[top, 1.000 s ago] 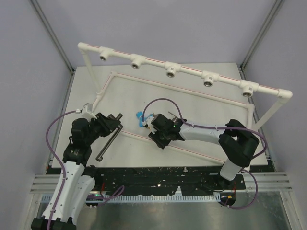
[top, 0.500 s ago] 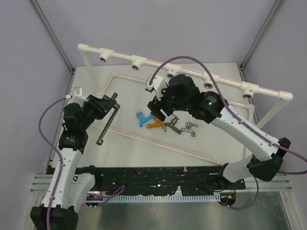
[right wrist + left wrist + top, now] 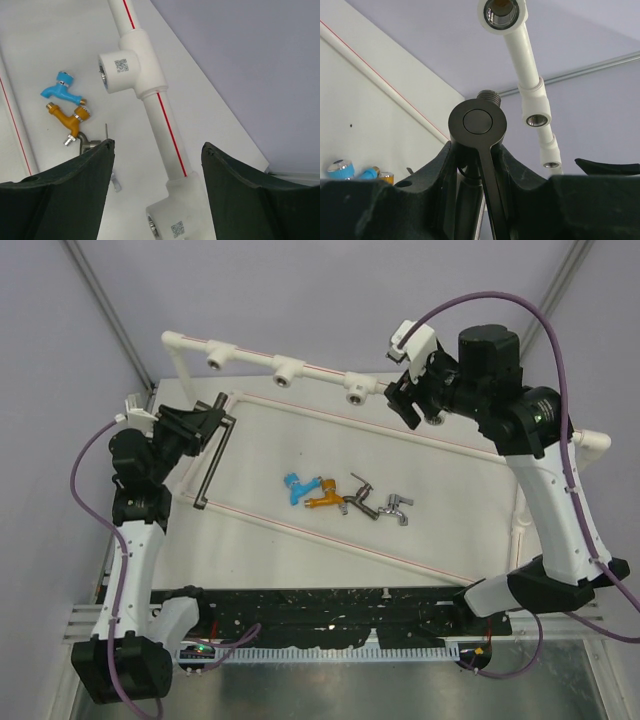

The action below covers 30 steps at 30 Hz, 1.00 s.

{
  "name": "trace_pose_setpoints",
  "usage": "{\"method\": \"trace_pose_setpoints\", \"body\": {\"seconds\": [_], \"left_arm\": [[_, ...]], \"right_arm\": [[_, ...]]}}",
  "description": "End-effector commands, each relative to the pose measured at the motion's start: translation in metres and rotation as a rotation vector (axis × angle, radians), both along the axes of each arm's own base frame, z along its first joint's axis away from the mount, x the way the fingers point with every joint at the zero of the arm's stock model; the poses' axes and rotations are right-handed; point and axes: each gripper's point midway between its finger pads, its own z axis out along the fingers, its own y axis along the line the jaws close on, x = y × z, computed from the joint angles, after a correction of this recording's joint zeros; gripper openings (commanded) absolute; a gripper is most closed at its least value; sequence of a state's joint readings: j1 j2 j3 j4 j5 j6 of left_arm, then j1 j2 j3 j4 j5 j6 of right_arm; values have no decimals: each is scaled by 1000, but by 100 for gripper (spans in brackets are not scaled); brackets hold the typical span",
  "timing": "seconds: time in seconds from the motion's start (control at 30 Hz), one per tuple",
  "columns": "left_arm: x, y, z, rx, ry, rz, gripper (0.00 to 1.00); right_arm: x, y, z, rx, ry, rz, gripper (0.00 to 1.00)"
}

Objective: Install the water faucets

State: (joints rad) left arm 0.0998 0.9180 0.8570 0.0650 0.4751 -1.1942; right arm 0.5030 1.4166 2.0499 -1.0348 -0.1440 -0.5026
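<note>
Left gripper [image 3: 479, 156]: jaws clamp the dark-grey faucet [image 3: 477, 121] — tilted, its thread could jam crooked in the socket [image 3: 501, 11]. Right gripper [image 3: 157, 147]: jaws wide, empty.

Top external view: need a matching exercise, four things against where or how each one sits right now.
Things:
1. long-arm dark-grey faucet
2. blue faucet
3. chrome faucet
4. right claw

Places or states:
A. lying on the table, at the end of the row nearer the right arm
B. open, holding nothing, up by the white pipe frame
C. gripped in the left claw
D. lying on the table, at the end of the row nearer the left arm

Pairs: 1-C, 2-D, 3-A, 4-B
</note>
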Motion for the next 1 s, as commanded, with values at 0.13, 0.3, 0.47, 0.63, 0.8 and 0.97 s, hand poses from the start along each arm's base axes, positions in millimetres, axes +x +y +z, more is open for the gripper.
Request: {"method": "trace_pose_setpoints", "body": {"seconds": [0.13,0.3,0.47,0.63,0.8,0.97], "left_arm": [[-1,-5,76,-102,-151,-53,0],[9,7,80,-155,-118,4,0],[19,17,79,-204,-93,44,0],[29,21,80,-209,-35,30,0],[32,24,83,-168,-5,19,0],[34,21,75,-144,47,-14,0]], "right_arm": [[27,2,-36,-191,55,122,71],[42,5,-51,-261,69,148,68],[52,6,-62,-296,77,149,51],[52,7,-66,-306,82,163,18],[50,9,-71,-322,78,199,5],[45,11,-72,-320,61,231,5]]}}
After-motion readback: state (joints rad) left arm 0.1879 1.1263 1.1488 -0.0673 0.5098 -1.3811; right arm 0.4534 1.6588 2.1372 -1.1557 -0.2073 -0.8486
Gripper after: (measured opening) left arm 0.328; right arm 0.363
